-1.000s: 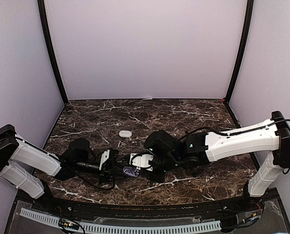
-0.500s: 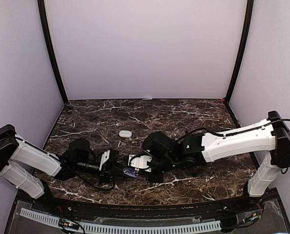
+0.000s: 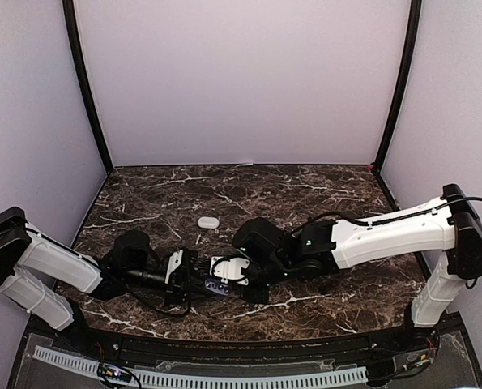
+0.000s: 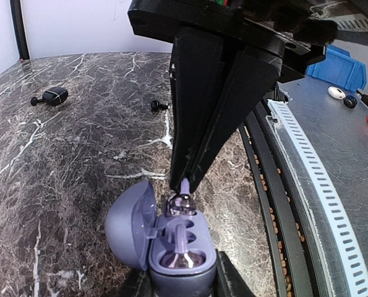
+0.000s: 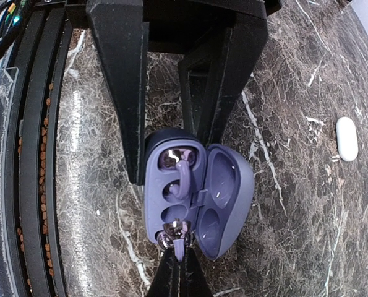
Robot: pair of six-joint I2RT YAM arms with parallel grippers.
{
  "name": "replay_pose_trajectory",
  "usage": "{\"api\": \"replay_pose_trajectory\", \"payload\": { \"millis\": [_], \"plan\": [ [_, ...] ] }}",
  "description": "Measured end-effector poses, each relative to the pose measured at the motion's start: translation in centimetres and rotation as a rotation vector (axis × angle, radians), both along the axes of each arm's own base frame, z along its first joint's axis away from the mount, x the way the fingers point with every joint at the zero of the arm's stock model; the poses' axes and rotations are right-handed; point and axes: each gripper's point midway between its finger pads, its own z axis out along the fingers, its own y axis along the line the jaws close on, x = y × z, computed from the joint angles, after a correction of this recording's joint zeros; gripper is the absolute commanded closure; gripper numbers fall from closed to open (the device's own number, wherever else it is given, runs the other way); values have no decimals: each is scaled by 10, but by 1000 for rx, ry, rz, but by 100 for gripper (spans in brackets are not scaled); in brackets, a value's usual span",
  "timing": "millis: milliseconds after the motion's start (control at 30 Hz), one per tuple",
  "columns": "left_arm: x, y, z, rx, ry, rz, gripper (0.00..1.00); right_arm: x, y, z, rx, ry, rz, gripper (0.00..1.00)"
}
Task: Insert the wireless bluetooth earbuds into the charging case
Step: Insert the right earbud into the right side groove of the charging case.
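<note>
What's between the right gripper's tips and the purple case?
Only a purple earbud, pinched in the right gripper, at the purple case, over its empty socket. Right wrist view shows it.

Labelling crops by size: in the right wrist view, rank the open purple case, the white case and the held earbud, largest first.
1. open purple case
2-3. white case and held earbud look alike; the case lies farther off, so unranked.

I count two cases: one purple case [image 5: 226, 185] and one white case [image 5: 347, 138]. The earbuds are four: two purple earbuds [image 5: 179, 166] [image 5: 175, 235] and two dark earbuds [image 4: 54, 96] [image 4: 159, 106].
</note>
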Motion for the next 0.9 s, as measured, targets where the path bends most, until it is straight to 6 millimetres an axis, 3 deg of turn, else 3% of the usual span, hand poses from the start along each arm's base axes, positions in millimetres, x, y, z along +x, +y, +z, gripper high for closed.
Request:
{"api": "replay_pose_trajectory", "payload": {
  "millis": [200,333,567,900],
  "plan": [
    [-1,0,0,-2,-5,-9,96,-2,3,-1,2,11,9,100],
    [-3,-1,0,-2,-6,-14,96,-2,4,-2,0,12,13,89],
    [-5,-1,1,-5,-4,-25,96,-1,5,-1,5,10,12,87],
    [-6,-2,1,-7,-6,-30,96,-2,3,20,97,14,-22,82]
  ]
}}
